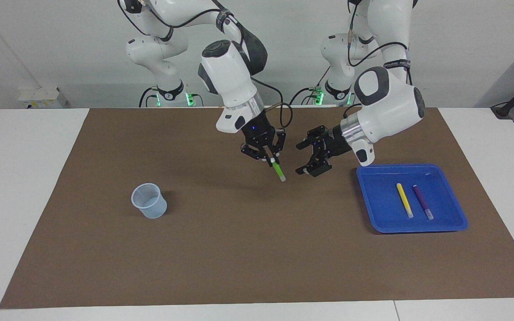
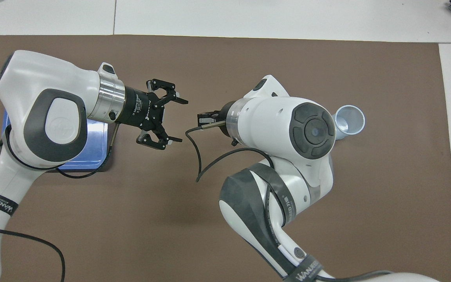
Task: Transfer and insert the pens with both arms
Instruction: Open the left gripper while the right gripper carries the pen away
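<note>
Hanging green pen (image 1: 277, 170), whitish tip lowest

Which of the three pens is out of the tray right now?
The green pen. The right gripper is shut on it, up over the brown mat; the yellow pen and purple pen lie side by side in the blue tray.

White jointed arms (image 1: 386, 102) with dark joint caps, silver wrist rings, black cables.
</note>
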`<move>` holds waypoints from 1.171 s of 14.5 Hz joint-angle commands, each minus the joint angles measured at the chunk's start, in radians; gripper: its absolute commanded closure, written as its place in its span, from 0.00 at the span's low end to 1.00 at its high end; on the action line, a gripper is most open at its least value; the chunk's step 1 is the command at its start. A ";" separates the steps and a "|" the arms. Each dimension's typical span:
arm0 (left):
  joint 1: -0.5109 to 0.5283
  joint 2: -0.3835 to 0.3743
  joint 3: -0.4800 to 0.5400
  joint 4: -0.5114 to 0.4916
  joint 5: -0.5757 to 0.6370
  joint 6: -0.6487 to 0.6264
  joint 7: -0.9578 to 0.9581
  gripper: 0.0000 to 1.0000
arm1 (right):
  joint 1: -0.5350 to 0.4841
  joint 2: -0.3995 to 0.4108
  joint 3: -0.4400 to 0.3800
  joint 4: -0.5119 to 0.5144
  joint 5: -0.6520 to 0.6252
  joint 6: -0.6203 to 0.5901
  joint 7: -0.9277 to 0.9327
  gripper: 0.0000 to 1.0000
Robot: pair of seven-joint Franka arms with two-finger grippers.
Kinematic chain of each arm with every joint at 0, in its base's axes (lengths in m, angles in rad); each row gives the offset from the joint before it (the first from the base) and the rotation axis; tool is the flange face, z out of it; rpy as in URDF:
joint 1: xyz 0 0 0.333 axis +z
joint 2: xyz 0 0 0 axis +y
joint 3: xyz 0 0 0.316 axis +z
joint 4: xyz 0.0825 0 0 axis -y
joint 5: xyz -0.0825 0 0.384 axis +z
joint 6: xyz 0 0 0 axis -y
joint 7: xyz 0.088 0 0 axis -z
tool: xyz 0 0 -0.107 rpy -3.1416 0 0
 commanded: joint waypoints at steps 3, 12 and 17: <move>-0.014 -0.050 0.012 -0.044 0.111 -0.050 0.009 0.00 | -0.090 -0.065 0.005 0.009 -0.038 -0.162 -0.211 1.00; -0.008 -0.085 0.013 -0.037 0.187 -0.119 0.170 0.00 | -0.292 -0.177 0.002 0.005 -0.071 -0.372 -0.576 1.00; 0.034 -0.225 0.021 -0.034 0.349 -0.215 0.464 0.00 | -0.447 -0.195 0.003 -0.004 -0.085 -0.403 -0.944 1.00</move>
